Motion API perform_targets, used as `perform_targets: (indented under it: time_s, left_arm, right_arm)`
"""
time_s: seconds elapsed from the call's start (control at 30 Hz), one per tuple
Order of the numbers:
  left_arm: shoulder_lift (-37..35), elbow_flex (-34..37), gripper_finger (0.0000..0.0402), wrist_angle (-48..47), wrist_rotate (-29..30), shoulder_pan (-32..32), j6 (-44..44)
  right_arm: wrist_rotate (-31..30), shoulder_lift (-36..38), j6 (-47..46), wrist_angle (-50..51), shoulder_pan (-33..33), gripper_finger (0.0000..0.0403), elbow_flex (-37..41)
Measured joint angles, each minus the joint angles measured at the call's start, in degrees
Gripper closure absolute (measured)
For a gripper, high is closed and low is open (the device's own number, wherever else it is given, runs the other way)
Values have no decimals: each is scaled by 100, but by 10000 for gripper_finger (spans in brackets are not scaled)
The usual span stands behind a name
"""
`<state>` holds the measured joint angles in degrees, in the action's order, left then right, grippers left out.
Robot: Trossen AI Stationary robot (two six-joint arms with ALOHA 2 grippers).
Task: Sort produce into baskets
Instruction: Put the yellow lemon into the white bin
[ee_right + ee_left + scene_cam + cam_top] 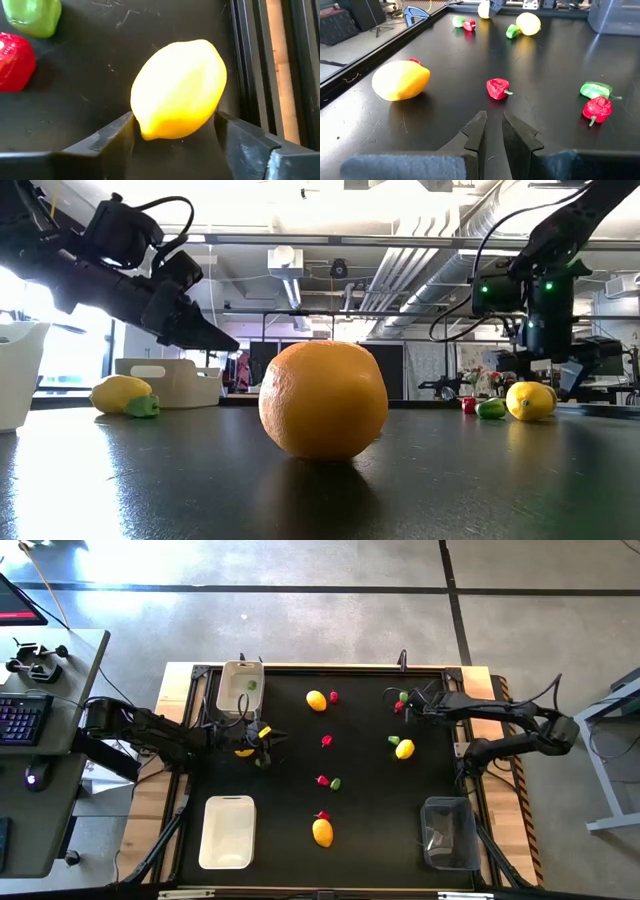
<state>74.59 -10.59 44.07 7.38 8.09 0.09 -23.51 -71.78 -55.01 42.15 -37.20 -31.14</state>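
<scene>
My right gripper (408, 705) hangs over the table's far right part, pointing steeply down. It is open, with one finger on each side of a yellow lemon (177, 90) that lies on the black table top. A green piece (32, 16) and a red piece (15, 60) lie close beside that lemon. My left gripper (492, 116) is at the table's left, above the top, with its fingers slightly open and nothing between them. Ahead of it lie a lemon (400, 80) and a red piece (497, 89). The baskets are a beige-white tub (240, 670), a white tray (227, 802) and a transparent bin (447, 805). My right gripper comes at the lemon from above with its fingers (117, 132) across the lemon's short width. They stand right at the lemon's two sides (142, 127), but I cannot tell whether they touch it. The lemon rests on the table.
More produce is scattered over the middle: a lemon (404, 748) with a green piece (393, 740), a red and green pair (328, 782), and an orange-yellow lemon (322, 832) near the front. Another lemon (245, 751) lies under my left arm. A raised rail (255, 60) runs just beyond the flanked lemon.
</scene>
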Motion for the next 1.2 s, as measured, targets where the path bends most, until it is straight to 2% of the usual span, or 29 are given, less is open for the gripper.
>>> perform_targets:
  time_s: [0.4, 0.7, 0.8, 0.9, 0.97, 1.1, 1.2]
  left_arm:
    - [0, 0, 355, -72, 1, -1, 12]
    - [0, 0, 355, -92, 2, 0, 14]
    - [0, 0, 355, -92, 2, -1, 14]
    - [0, 0, 355, -94, 2, 1, 14]
    - [0, 0, 355, -100, 2, 1, 14]
    - [0, 0, 355, -103, 2, -1, 14]
    - [0, 0, 355, -103, 2, 0, 14]
  right_arm:
    - [480, 19, 774, 129, -30, 272, -41]
    - [402, 19, 1058, 1235, -27, 329, -1051]
    - [397, 19, 971, 1372, -27, 329, -1369]
    - [326, 19, 1713, 1398, -27, 314, -1559]
    - [302, 19, 2570, 1400, -27, 295, -1647]
    - [302, 18, 5023, 1436, -25, 243, -1703]
    - [302, -45, 6491, 1381, 29, 205, -1703]
